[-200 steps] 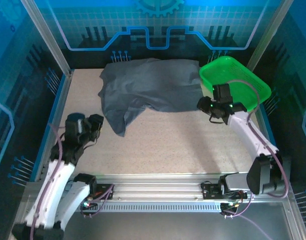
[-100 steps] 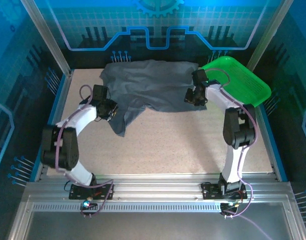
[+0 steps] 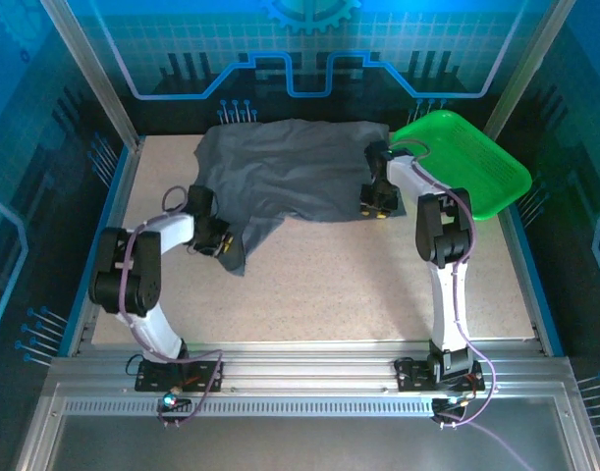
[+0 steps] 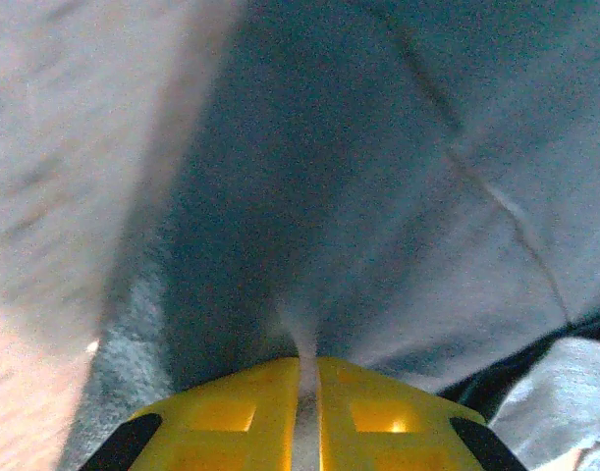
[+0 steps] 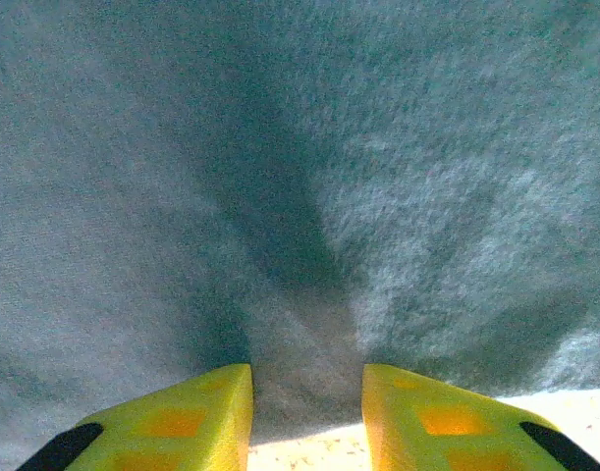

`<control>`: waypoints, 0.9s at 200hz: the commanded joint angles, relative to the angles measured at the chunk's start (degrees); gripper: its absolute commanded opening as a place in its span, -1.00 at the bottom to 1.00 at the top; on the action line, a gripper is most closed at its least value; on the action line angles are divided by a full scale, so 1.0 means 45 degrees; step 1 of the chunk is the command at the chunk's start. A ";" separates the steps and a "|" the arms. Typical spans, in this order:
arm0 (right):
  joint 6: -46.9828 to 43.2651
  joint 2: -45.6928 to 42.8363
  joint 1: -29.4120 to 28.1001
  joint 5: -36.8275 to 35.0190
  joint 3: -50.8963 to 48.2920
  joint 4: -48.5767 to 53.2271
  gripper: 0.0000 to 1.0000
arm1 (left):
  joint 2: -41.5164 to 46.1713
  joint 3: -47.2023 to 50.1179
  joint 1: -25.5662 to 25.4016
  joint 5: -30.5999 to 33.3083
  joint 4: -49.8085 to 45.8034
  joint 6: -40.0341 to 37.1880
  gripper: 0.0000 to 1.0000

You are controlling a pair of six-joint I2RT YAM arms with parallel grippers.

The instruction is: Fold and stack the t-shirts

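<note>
One t-shirt (image 3: pixel 290 172) on the table (image 3: pixel 358 285), rumpled, at the far side left of centre, with its right edge just beside the green tray (image 3: pixel 506 182). It's not spread and not folded, and there's no stack yet.

The left gripper (image 3: pixel 219 243) is at the near-left tail of cloth that trails toward the arms. In the wrist view its yellow fingers (image 4: pixel 231 412) are nearly together with a thin strip of cloth nipped between them, so it's clenched on the shirt.

The right gripper (image 3: pixel 376 204) sits on the near-right edge. Jaws are half apart astride a pleat of cloth. Can't tell whether it's biting or just straddling.

My read: the step is to grab two corners and spread the shirt flat, early in the job.

To do it well:
- Confirm the right side has a real bite before any lift, or one side will drag.
- Raise both ends together and pull apart until the edge between them is taut.
- Draw it toward the open near table and lay it down.
- Go slow, because the left pinch looks thin and could slip.
- Watch the right arm by the tray, where cloth could catch the rim.
</note>
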State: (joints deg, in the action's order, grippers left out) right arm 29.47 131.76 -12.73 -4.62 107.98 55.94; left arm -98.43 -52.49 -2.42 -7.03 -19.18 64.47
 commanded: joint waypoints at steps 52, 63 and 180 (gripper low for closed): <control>0.0415 -0.3533 -0.0340 -0.0663 -0.5327 0.0291 -0.34 | 0.4335 0.4212 -0.0258 -0.1024 -0.1895 0.1007 -0.69; 0.0656 -0.4450 -0.0355 -0.0680 -0.6476 0.0009 -0.35 | 0.4811 0.4438 -0.0385 -0.1103 -0.2053 0.1064 -0.69; 0.0676 -0.6290 -0.0474 -0.0842 -0.6585 -0.0895 -0.16 | 0.4758 0.0207 -0.0733 0.0084 -0.4645 -0.0449 -0.12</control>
State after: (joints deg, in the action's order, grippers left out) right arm 33.12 100.44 -15.46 -8.73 74.11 52.36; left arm -71.75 -46.15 -6.11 -7.42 -35.18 66.11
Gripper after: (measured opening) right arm 0.409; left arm 0.382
